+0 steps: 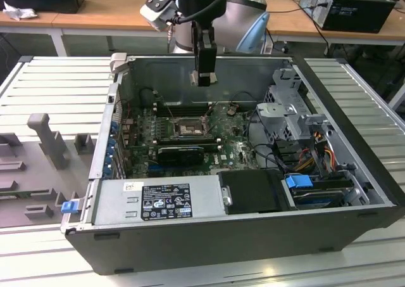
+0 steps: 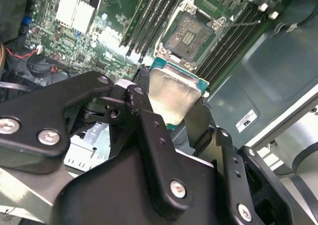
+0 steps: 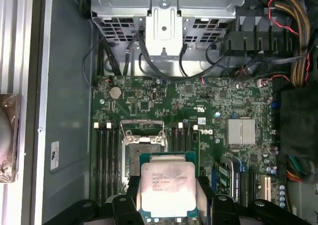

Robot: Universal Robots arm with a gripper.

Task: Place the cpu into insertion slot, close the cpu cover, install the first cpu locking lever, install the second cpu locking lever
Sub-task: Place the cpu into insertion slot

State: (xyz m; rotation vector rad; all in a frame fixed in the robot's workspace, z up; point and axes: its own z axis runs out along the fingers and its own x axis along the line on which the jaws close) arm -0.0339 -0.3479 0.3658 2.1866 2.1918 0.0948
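Observation:
My gripper hangs over the open computer case, just inside its far wall, shut on the cpu. In both wrist views the cpu is a silvery square chip with a green edge, held flat by black fingers on two opposite sides. The insertion slot lies below on the green board, its pin field uncovered inside a silvery metal frame. The chip sits above and slightly to one side of it. Thin metal levers stick up beside the slot.
Long black memory slots flank the socket. A long black card lies nearer the exterior camera, then a grey power supply. A drive cage with cables stands at the exterior view's right. Case walls surround the board.

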